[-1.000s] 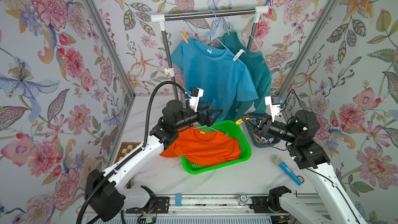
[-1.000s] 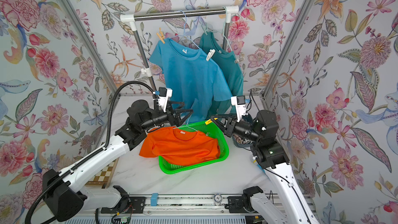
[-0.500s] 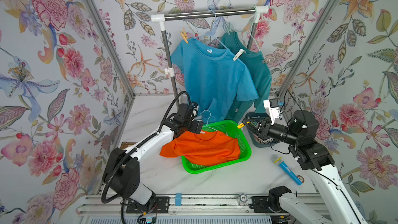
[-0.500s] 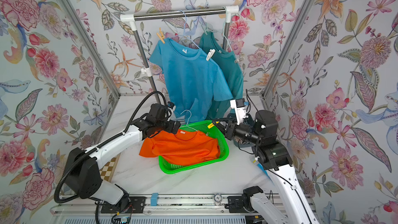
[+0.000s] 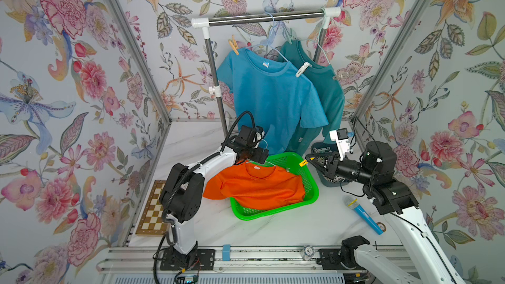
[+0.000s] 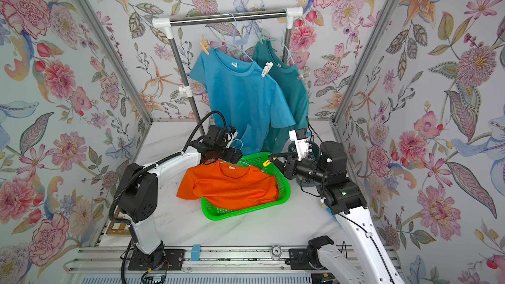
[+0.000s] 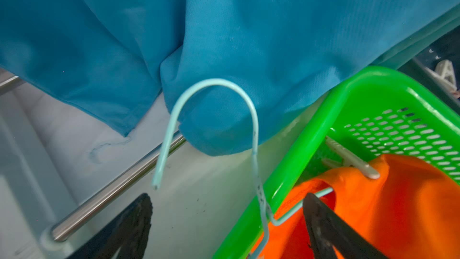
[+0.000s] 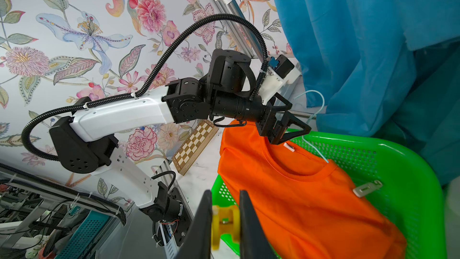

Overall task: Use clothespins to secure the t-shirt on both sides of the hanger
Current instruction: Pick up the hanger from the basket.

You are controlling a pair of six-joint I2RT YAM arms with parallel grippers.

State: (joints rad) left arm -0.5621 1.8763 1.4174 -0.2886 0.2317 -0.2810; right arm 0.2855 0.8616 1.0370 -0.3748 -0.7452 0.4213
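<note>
The jaws of the left gripper point(image 7: 227, 196) stand wide apart and grip nothing. The wire neck of the pale-blue hanger point(image 7: 255, 130) runs between them, at 12 o'clock of the orange t-shirt point(image 5: 257, 187). The jaws of the right gripper point(image 8: 225, 195) are closed on a yellow clothespin point(image 8: 224, 220), at 3 o'clock of the green basket point(image 5: 273, 213), where the shirt lies on its hanger. By my reading the job on this shirt is half done: one beige clothespin point(image 8: 366, 188) already bites the 3 o'clock shoulder. The 9 o'clock shoulder, draped over the basket rim, shows no pin, and the yellow one is likely meant for it. At 12 o'clock the rail point(image 5: 262, 18) carries two more hangers with a blue t-shirt point(image 5: 273, 99) and a teal t-shirt point(image 5: 330, 96). That makes three shirts and three hangers. I count six pins in use or in hand: an orange-tan pin point(image 5: 233, 45) and a white pin point(image 5: 302, 69) on the blue shirt, a pale pin and a green pin on the teal, and the beige and yellow ones. The spares in the dark bin point(image 5: 317, 147) are too hidden to count.
</note>
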